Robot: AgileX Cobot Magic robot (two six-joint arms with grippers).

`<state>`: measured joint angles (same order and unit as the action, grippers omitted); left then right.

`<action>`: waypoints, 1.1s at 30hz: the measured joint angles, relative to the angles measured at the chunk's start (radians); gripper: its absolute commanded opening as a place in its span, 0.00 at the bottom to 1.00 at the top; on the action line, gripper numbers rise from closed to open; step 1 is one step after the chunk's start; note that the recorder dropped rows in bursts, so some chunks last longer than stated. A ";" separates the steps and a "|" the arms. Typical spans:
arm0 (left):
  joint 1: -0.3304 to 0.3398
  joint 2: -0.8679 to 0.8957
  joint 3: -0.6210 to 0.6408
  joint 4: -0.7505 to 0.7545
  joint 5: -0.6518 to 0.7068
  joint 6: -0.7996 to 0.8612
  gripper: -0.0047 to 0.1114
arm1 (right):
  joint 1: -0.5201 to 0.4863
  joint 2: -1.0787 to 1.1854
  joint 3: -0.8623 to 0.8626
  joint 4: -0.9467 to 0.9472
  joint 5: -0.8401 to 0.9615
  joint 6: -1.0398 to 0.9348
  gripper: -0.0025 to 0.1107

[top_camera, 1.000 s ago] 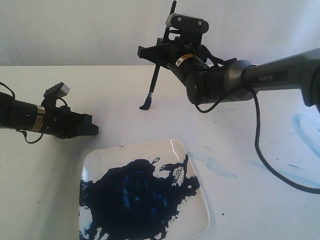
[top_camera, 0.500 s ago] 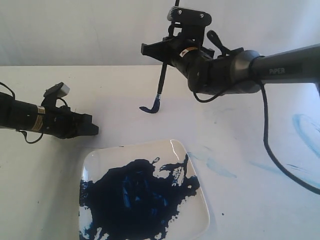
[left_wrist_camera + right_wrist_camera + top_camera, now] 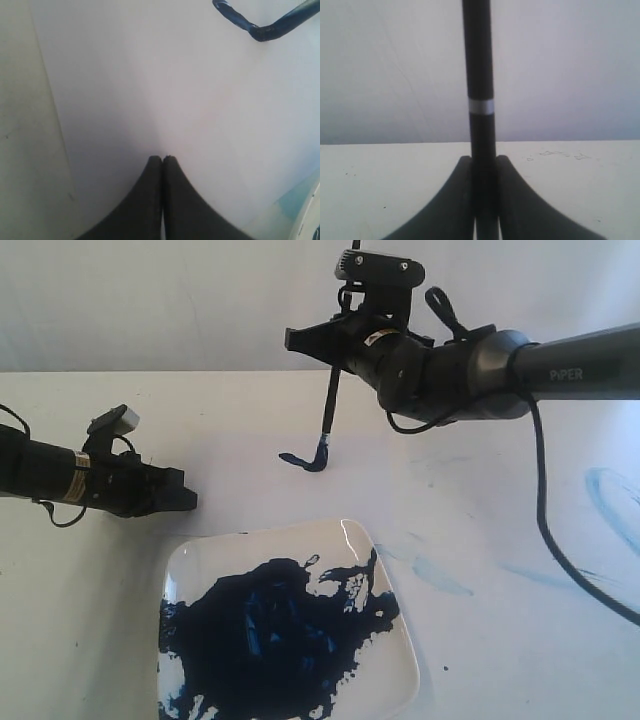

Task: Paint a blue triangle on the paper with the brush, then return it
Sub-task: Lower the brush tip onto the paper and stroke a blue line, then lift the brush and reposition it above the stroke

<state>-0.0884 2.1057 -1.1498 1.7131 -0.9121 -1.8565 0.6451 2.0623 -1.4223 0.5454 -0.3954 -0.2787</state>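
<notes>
The right gripper [image 3: 483, 161] clamps the brush [image 3: 328, 405], whose bristles touch the paper [image 3: 150, 90] below it.

The brush [image 3: 327, 415] touches the paper [image 3: 150, 90] behind the plate [image 3: 215, 560]; left pincer [image 3: 190, 500] lies to their left.

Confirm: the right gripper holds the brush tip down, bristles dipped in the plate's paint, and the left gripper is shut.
Wrong on the bristles: the exterior view shows the brush touching the paper beyond the plate, not its paint. The right gripper does hold it tip down, and the left gripper is shut.
</notes>
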 measured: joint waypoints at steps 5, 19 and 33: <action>0.000 0.000 0.000 0.000 0.000 0.000 0.04 | 0.000 -0.014 0.000 0.004 0.023 -0.033 0.02; 0.000 0.000 0.000 0.000 0.000 0.000 0.04 | 0.000 -0.036 0.000 0.007 0.081 -0.072 0.02; 0.000 0.000 0.000 0.000 0.000 0.000 0.04 | 0.000 -0.103 0.000 0.005 0.098 -0.139 0.02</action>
<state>-0.0884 2.1057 -1.1498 1.7131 -0.9121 -1.8565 0.6451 1.9589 -1.4223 0.5503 -0.2976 -0.4179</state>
